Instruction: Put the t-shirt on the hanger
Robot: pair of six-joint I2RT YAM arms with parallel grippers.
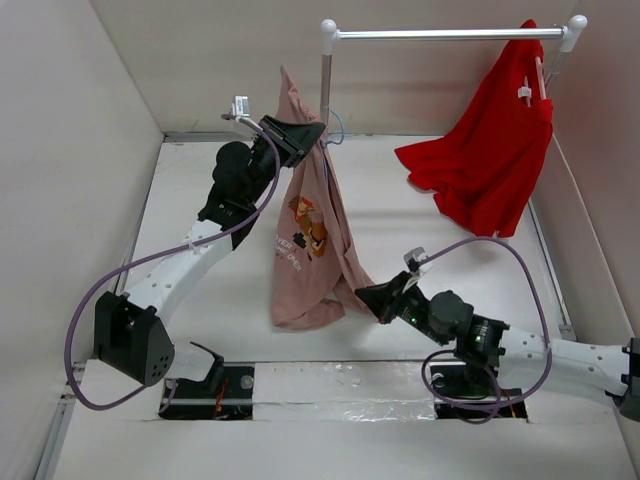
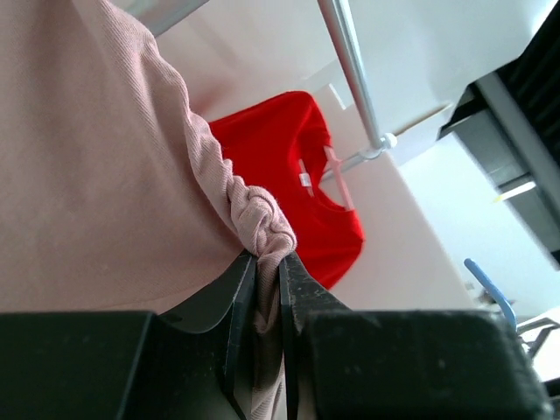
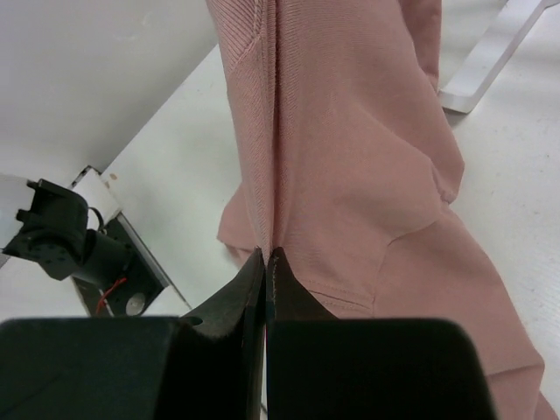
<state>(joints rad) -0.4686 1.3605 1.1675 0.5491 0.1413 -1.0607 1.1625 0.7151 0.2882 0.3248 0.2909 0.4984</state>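
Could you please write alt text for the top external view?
Two arms hold a pink t-shirt over a white table: the left gripper pinches its top, the right gripper its lower edge. A red garment hangs from the rail behind.

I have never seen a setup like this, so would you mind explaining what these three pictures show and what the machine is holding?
These are two robot arms bolted to a white table, each ending in a two-finger gripper. The wide picture comes from a fixed camera above and behind them. The other two come from cameras on the wrists, looking along the black fingers. The left gripper is clamped on bunched cloth at the top of a dusty pink t-shirt and holds it up beside a metal rail. The right gripper pinches a fold near the shirt's lower edge. A red garment hangs from the rail.
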